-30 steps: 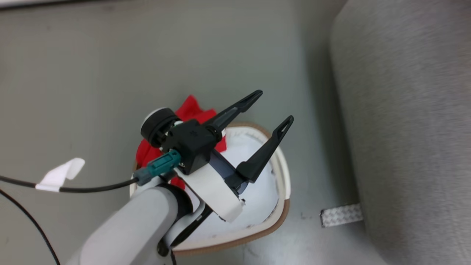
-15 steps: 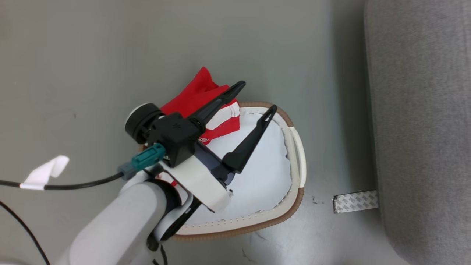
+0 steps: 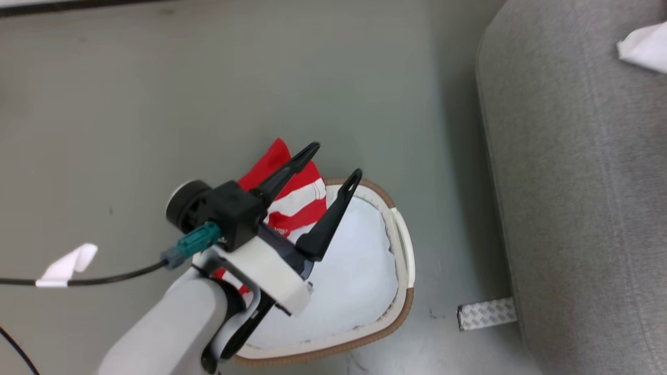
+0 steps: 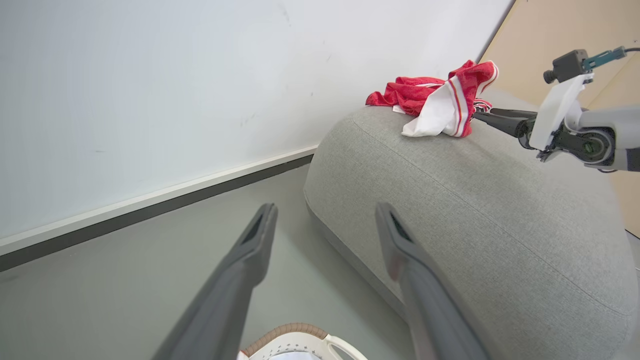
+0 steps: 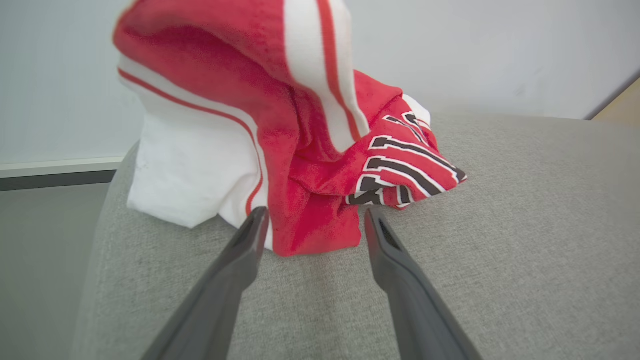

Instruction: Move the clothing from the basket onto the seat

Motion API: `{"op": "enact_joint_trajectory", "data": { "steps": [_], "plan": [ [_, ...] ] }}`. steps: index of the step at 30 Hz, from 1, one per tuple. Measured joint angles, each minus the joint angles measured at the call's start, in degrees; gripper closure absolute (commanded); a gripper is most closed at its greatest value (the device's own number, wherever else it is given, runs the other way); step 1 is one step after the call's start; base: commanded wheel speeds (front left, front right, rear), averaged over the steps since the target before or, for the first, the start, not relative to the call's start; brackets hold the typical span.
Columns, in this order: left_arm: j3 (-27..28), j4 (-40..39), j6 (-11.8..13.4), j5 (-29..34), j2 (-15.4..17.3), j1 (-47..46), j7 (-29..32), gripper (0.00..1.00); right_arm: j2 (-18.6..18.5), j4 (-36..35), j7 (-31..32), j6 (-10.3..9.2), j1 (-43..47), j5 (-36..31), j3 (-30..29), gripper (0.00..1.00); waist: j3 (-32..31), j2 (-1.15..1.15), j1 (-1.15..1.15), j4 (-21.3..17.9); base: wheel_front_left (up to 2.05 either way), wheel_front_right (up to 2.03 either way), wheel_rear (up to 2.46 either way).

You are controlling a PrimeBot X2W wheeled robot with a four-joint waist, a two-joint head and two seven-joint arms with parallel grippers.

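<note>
One piece of red clothing (image 3: pixel 297 200) with white bands hangs over the far left rim of the basket (image 3: pixel 401 307), whose white lining shows inside. My left gripper (image 3: pixel 335 161) hovers open over that rim with nothing between its fingers; its spread fingers (image 4: pixel 250 250) point toward the seat (image 4: pixel 475 210). More red and white clothing (image 5: pixel 310 165), with black-and-white lettering, lies heaped on the seat (image 5: pixel 500 250). My right gripper (image 5: pixel 315 215) is open at the heap's near edge, the cloth's hem between its fingertips. The left wrist view also shows this heap (image 4: pixel 440 97) and the right gripper (image 4: pixel 480 116).
The grey seat (image 3: pixel 573 208) runs down the right side of the head view, a white corner of cloth (image 3: pixel 646 44) on it. A patterned metal foot (image 3: pixel 487 314) sticks out at its base. A black cable with a white tape tag (image 3: pixel 65 265) crosses the grey floor.
The head camera has shifted, so the whole picture has moved. My left gripper stays open above the basket, its fingertips now nearer the red garment on the rim.
</note>
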Motion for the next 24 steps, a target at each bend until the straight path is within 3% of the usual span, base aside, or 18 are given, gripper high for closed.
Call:
{"op": "enact_joint_trajectory", "data": {
  "steps": [5,13,19,24],
  "plan": [
    [0.91,2.75,1.44,-0.91,0.20,3.60,-3.20,0.00,0.37,-4.88,0.00,-0.01,6.26,-2.54,-1.31,0.00,-4.55,0.00,-0.01,-0.36,0.00,0.00,0.00],
    [3.61,7.67,4.85,-2.68,-0.30,10.92,-10.20,0.00,2.55,-18.63,-0.15,-0.01,20.42,-7.55,-5.56,0.00,-13.08,0.00,-0.02,-0.18,0.00,0.00,0.00],
    [6.57,9.89,8.79,-2.07,-0.62,16.90,-14.04,0.00,6.98,-30.39,-0.16,-0.01,30.86,-13.81,-10.37,0.00,-19.26,0.00,-0.03,1.11,0.00,0.00,0.00],
    [10.90,10.66,9.81,-0.42,-2.32,22.35,-14.81,0.00,12.36,-39.09,-0.15,-0.01,38.65,-19.84,-13.57,0.00,-23.35,0.00,-0.03,2.94,0.00,0.00,0.00]
  ]
}}
